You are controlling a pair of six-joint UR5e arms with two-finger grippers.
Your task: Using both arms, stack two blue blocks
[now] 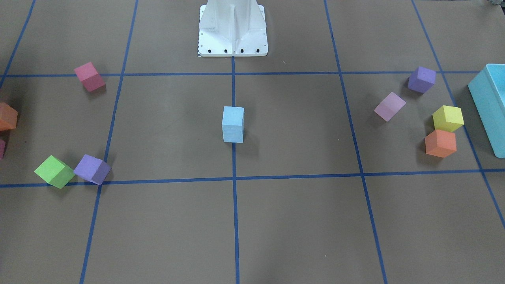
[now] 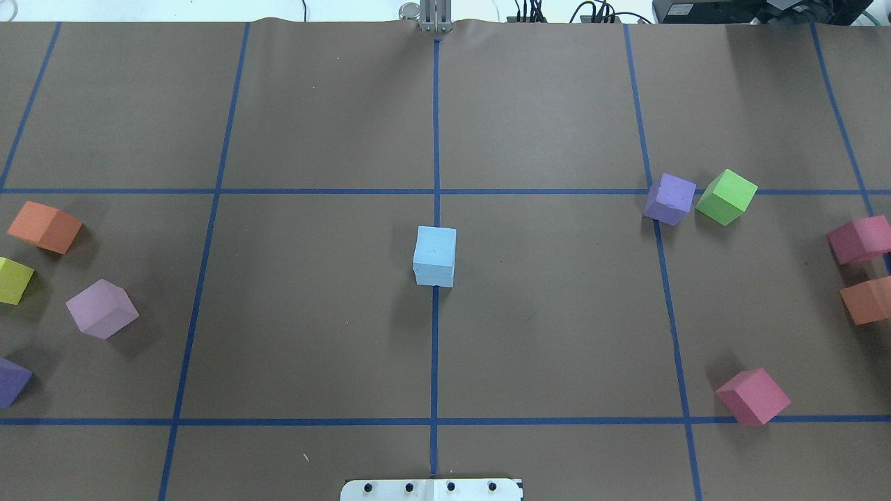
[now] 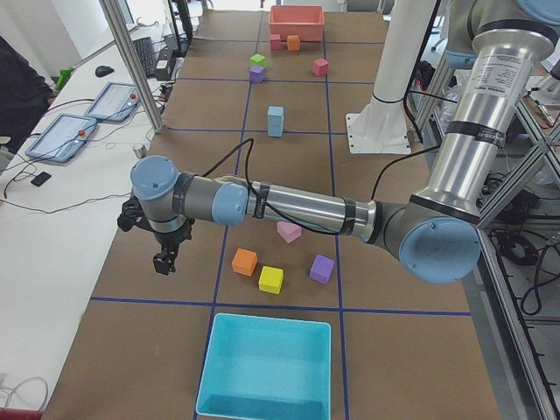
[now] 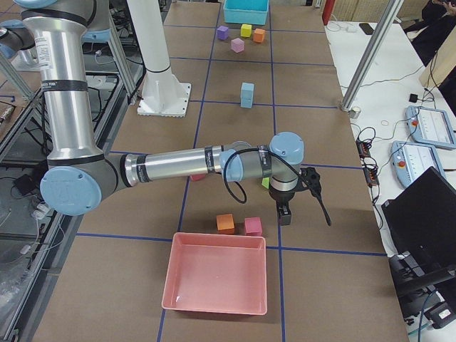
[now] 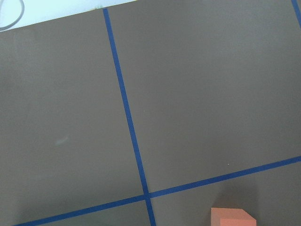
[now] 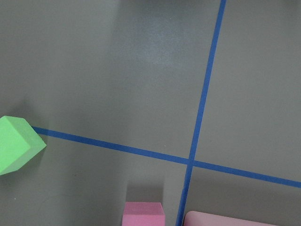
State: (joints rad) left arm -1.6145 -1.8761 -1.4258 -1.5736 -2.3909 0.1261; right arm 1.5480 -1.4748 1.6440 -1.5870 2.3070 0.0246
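blue blocks [image 1: 232, 124]: two
purple cubes [image 2: 669, 198]: two
lilac cube [image 2: 102, 308]: one
pink cubes [image 2: 752, 395]: two
orange cubes [image 2: 43, 226]: two
yellow cube [image 1: 447, 118]: one
green cube [image 2: 726, 196]: one
cubes in all: eleven, in seven colours
cubes on the robot's left half of the tabletop [image 2: 313, 104]: four
cubes on its right half: five
cubes at the centre: two, both blue
bins: two — one teal bin [image 3: 271, 321], one pink bin [image 4: 217, 237]
arms [image 3: 306, 210]: two, each with one hand — the left hand [image 3: 164, 261] and the right hand [image 4: 284, 214]
white pedestal [image 1: 232, 27]: one
tablets [image 3: 114, 101]: two
laptop [image 4: 427, 206]: one
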